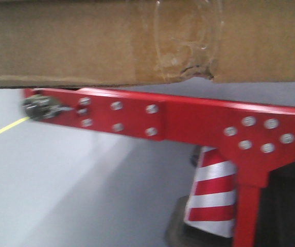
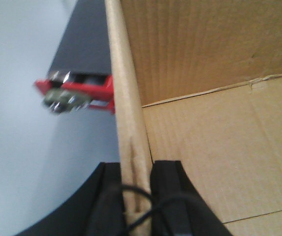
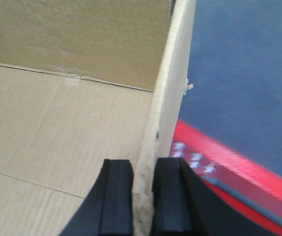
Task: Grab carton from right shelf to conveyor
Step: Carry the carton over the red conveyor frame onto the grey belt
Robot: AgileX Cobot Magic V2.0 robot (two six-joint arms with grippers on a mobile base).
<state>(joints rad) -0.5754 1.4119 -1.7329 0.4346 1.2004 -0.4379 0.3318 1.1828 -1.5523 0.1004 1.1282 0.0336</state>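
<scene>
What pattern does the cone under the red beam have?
The cone has red and white stripes, clearest in the front-facing view.

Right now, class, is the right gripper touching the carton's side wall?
Touching. The right wrist view shows the right gripper with black fingers pressed against both faces of the carton wall, no gap.

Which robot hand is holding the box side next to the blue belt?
The right gripper; past its carton wall lies the dark blue conveyor. The left gripper has mostly pale floor beside its wall.
</scene>
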